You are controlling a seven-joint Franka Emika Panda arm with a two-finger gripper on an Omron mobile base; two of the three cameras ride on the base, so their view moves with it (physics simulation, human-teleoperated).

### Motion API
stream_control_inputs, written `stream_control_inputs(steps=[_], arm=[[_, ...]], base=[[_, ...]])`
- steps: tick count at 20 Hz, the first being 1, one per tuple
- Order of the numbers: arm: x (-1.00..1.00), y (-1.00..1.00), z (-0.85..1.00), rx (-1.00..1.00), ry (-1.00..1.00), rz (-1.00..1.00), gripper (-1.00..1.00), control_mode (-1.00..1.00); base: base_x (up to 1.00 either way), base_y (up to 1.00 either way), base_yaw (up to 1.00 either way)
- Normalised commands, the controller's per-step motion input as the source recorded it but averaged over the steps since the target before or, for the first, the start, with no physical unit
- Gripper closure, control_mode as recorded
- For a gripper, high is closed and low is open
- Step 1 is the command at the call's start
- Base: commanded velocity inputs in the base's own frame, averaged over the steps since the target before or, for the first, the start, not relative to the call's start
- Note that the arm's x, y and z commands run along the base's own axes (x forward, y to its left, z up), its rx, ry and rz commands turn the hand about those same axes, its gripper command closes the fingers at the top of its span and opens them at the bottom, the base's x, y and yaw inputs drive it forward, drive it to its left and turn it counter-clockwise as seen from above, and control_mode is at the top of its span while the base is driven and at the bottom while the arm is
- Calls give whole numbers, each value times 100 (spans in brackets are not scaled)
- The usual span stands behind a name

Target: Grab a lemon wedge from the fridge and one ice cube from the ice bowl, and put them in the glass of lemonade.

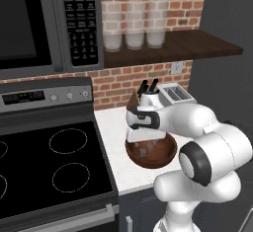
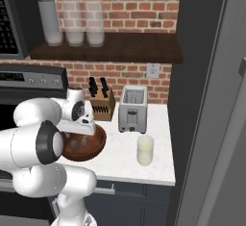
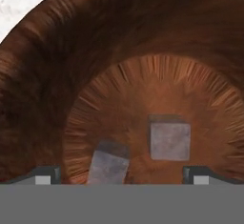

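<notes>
Two ice cubes [image 3: 170, 141] on ice bowl [image 3: 71, 66] floor, between spread tips of empty hand [image 3: 122, 175].

Ice cube [image 3: 170, 141] inside ice bowl [image 3: 57, 66]

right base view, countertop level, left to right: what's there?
ice bowl → knife block → toaster → glass of lemonade → fridge
</notes>
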Motion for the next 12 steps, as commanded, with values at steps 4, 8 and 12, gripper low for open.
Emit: stream_control_inputs(steps=[4,8,12], arm=[[0,-11,-26,0,1,0,-100,-100],[0,-4,-18,0,0,0,-100,-100],[0,0,-17,0,-4,0,-100,-100]], base=[[0,0,0],[0,0,0],[0,0,0]])
